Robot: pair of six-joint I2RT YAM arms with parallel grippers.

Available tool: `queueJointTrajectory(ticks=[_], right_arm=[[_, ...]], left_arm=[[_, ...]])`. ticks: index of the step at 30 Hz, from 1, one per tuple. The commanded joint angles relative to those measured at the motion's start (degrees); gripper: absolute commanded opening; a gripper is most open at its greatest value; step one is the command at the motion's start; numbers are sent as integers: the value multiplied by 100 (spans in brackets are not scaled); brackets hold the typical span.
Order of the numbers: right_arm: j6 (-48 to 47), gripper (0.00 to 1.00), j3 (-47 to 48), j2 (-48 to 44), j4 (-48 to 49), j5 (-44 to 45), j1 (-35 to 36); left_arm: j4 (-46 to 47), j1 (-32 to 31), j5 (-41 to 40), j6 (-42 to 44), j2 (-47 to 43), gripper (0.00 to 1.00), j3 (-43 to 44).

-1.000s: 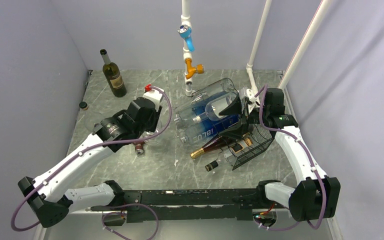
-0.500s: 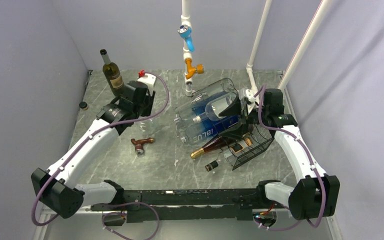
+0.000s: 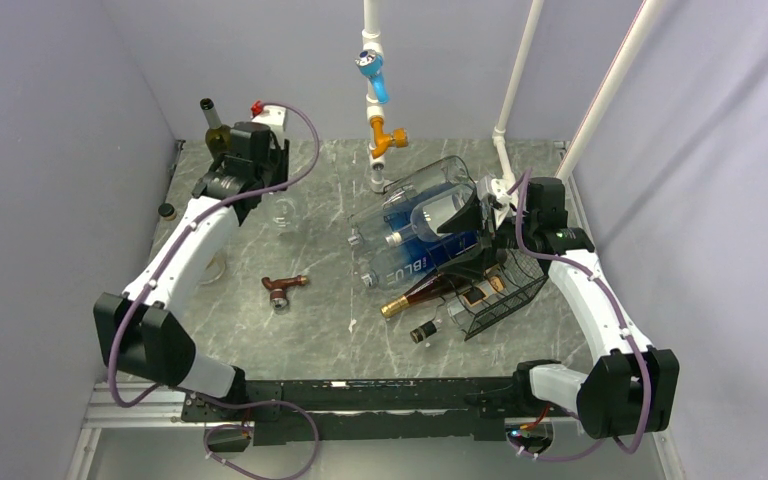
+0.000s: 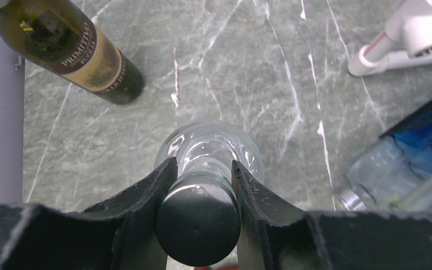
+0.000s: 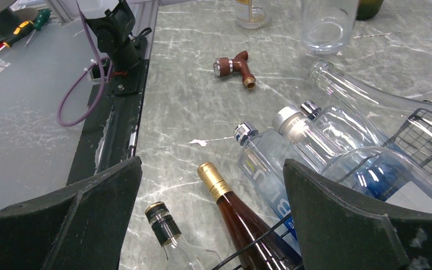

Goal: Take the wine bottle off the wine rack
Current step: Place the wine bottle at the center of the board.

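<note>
Our left gripper (image 4: 203, 169) is clamped on the neck of a clear bottle (image 4: 219, 140). The bottle is upright near the green bottle (image 4: 73, 50), well apart from the rack (image 3: 505, 290). Our right gripper (image 5: 211, 166) is by the rack with its jaws wide apart. A blue bottle (image 3: 428, 262) and a brown bottle (image 5: 239, 222) lie in the rack.
</note>
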Motion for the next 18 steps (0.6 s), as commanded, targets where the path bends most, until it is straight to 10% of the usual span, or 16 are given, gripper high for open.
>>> queueJointTrajectory(ticks=[1,18], right_arm=[[-173,99,113,26,-30,-247,-33],[-167,99,91,85,-19,-287,-21]], left_arm=[[1618,321,180,244,150,0,749],[2318,844,214,485,1766,0,2002]])
